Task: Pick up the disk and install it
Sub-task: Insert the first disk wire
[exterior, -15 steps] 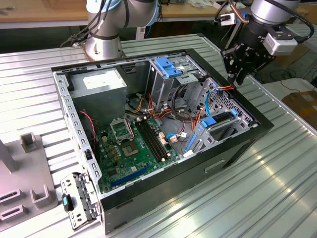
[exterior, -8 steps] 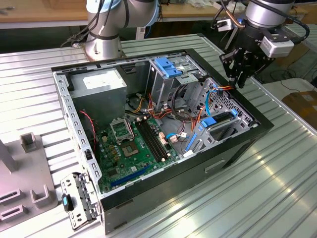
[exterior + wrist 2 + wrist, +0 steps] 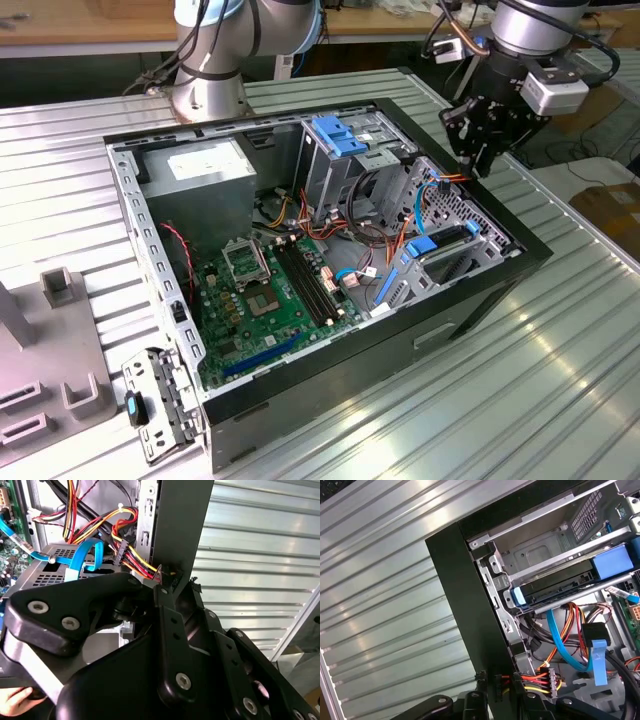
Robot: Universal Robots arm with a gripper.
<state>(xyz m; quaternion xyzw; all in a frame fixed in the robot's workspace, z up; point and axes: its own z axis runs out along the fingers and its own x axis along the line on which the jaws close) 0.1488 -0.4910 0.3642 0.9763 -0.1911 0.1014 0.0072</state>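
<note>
The disk (image 3: 560, 586) is a flat dark drive with light-blue rail ends. It lies in a bay of the metal drive cage (image 3: 545, 550) inside the open computer case. In the exterior view the same disk (image 3: 447, 240) sits in the cage at the case's right side. My gripper (image 3: 478, 165) hangs over the case's rim near the far right corner, just above the cage. In both wrist views its fingertips (image 3: 480, 678) stand a little apart over the black case wall (image 3: 470, 605), with the black end plug of some red and yellow wires between them. Another power plug with red and yellow wires (image 3: 540, 680) lies right beside them.
The case (image 3: 470, 300) lies open on a ribbed metal table (image 3: 560, 370). Inside are a green motherboard (image 3: 270, 300), a grey power supply (image 3: 205, 170), an upright blue latch (image 3: 340, 135) and loose blue and orange cables (image 3: 400, 250). Grey fixtures (image 3: 60, 350) stand at the exterior view's left.
</note>
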